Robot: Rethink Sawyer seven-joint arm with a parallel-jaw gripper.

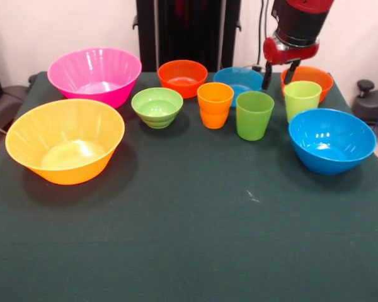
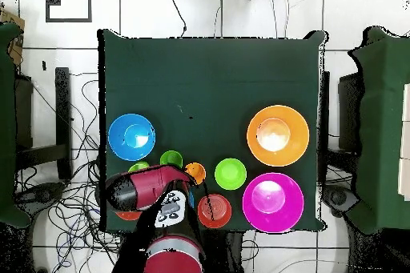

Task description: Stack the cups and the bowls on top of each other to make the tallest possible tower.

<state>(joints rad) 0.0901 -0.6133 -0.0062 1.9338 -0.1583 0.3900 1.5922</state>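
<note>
All the bowls and cups stand singly on the green table; nothing is nested. At the left are the large pink bowl point(image 1: 94, 75) point(image 2: 272, 202) and the yellow-orange bowl point(image 1: 66, 139) point(image 2: 277, 135). The medium blue bowl point(image 1: 331, 139) point(image 2: 131, 137) is at the right. Small green point(image 1: 157, 106), orange point(image 1: 183, 77) and blue point(image 1: 238, 80) bowls sit toward the back, with another orange bowl point(image 1: 310, 77) at the far right. The orange cup point(image 1: 215, 104), green cup point(image 1: 254, 114) and lime-yellow cup point(image 1: 302, 98) stand upright in a row. My gripper point(image 1: 280, 74) is open and empty, above the gap between the small blue bowl and the far-right orange bowl.
The robot's black pedestal point(image 1: 188, 31) stands behind the table's far edge. In the overhead view the red arm point(image 2: 144, 190) covers the small bowls by the robot's side and hides the gripper. The green cloth point(image 1: 195, 239) fills the near half of the front view.
</note>
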